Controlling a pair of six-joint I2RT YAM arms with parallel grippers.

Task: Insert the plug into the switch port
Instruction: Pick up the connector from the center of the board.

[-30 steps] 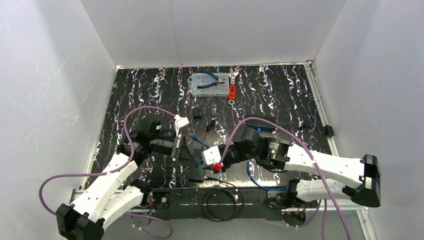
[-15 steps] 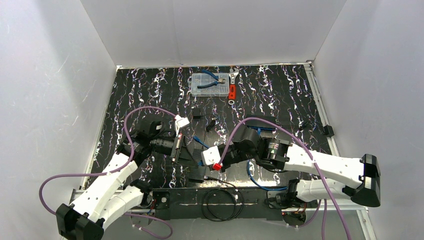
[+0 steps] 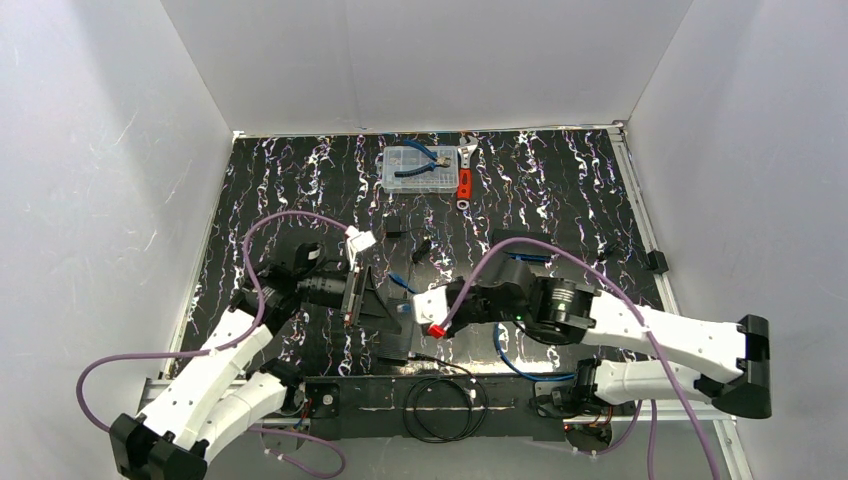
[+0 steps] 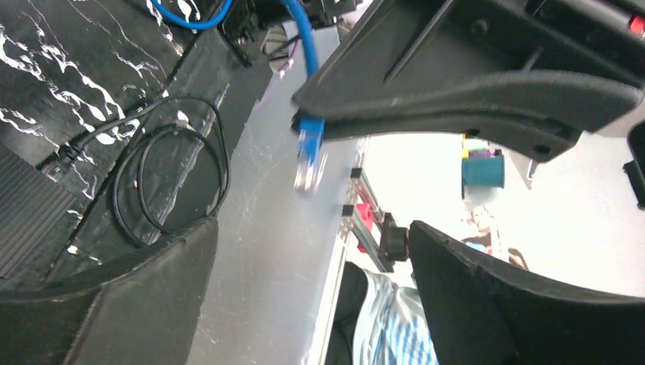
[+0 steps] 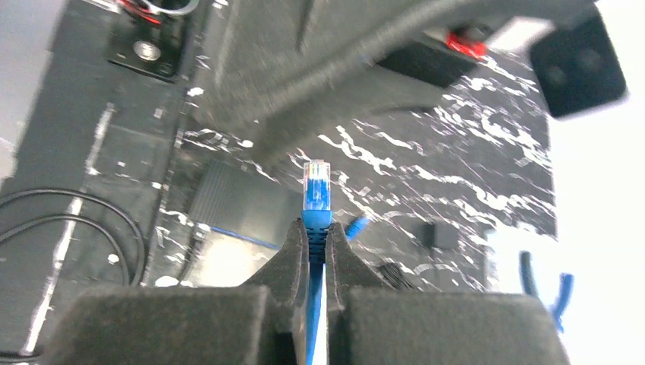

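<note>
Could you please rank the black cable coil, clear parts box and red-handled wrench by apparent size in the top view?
Largest: black cable coil, then clear parts box.
Smallest: red-handled wrench.

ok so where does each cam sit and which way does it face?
Top external: fixed above and behind the bases, looking down on the black table; both arms show whole.
Left wrist: on the left gripper, looking between its open fingers toward the table's near edge.
Right wrist: on the right gripper, looking along its fingers, shut on the blue plug.
Shared: both wrist views show the plug and the black cable loop.
</note>
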